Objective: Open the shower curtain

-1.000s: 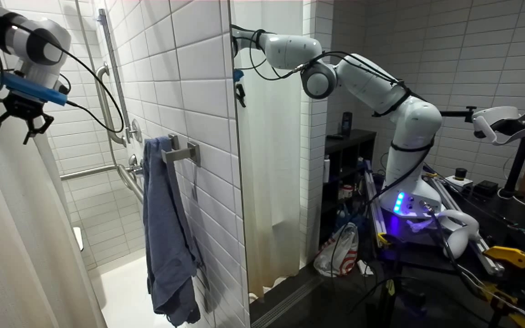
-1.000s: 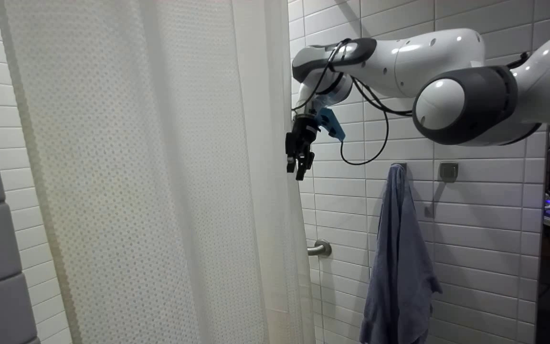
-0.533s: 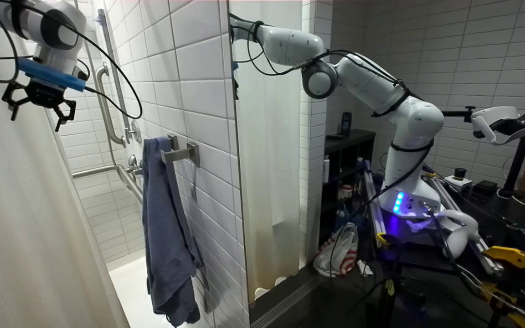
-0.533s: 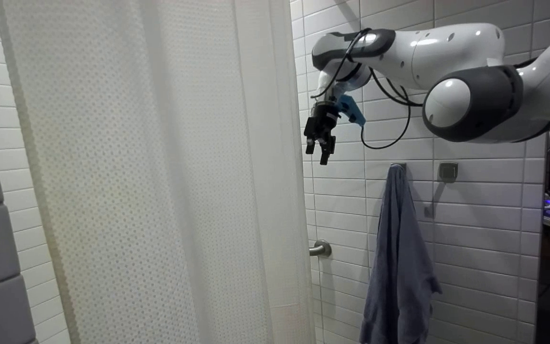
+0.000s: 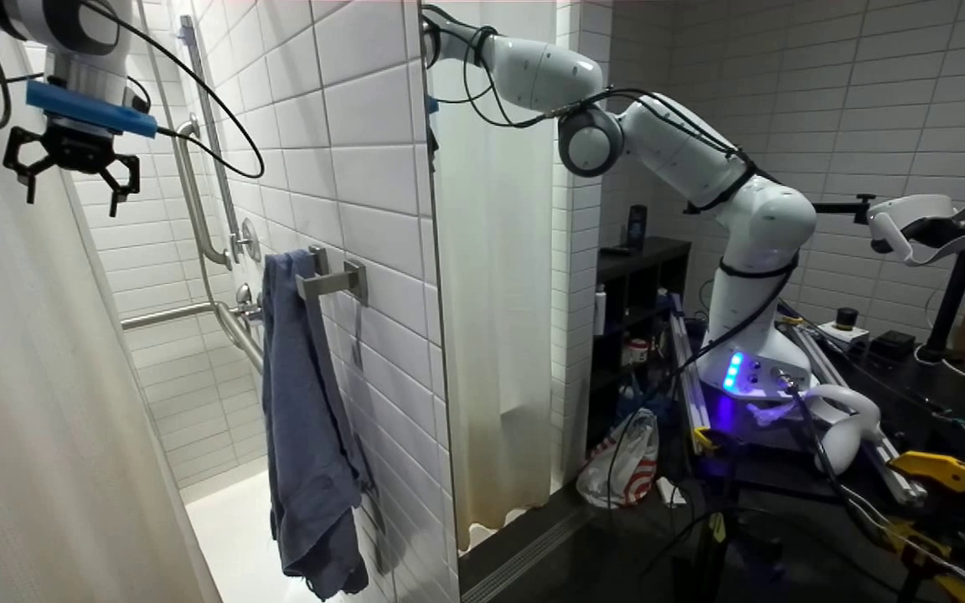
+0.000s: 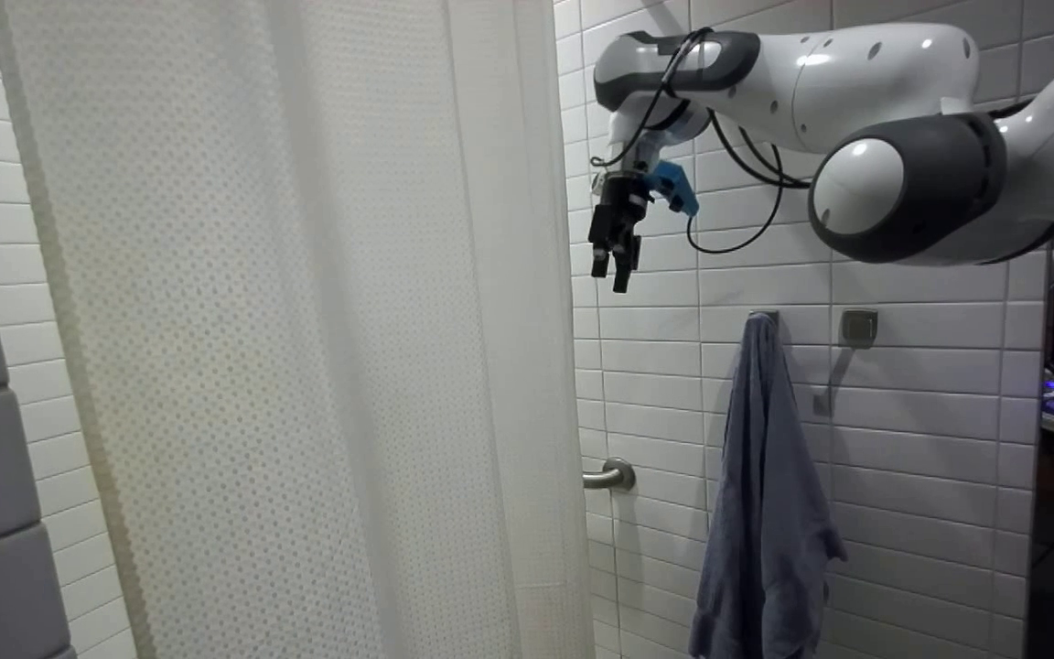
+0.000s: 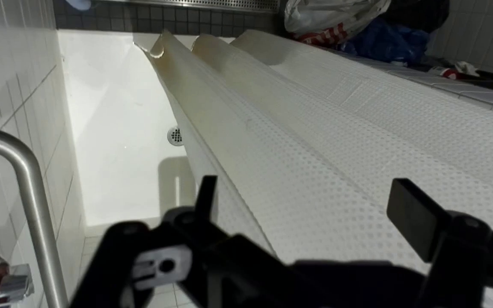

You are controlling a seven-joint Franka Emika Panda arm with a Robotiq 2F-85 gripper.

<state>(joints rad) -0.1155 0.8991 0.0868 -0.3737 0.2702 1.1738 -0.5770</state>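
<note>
Across the left and middle of an exterior view hangs the shower curtain (image 6: 307, 320), its top and bottom cut off by the frame. Its long axis stands upright and the soft folds follow it; in the wrist view I see those folds slant from lower right to upper left, the hem toward the top. To the curtain's right spreads the white tiled wall (image 6: 930, 458), partly covered by my arm (image 6: 865, 87), which is cropped at the frame's edge. Below the arm hangs a blue-grey towel (image 6: 765, 513), its lower end out of frame. My gripper (image 5: 72, 209) points downward, jaws wide apart; in an exterior view a strip of tile shows between me and the curtain's right edge. A steel bar (image 6: 617, 474) disappears behind the curtain, which also overlaps a small drain (image 7: 175, 136).
</note>
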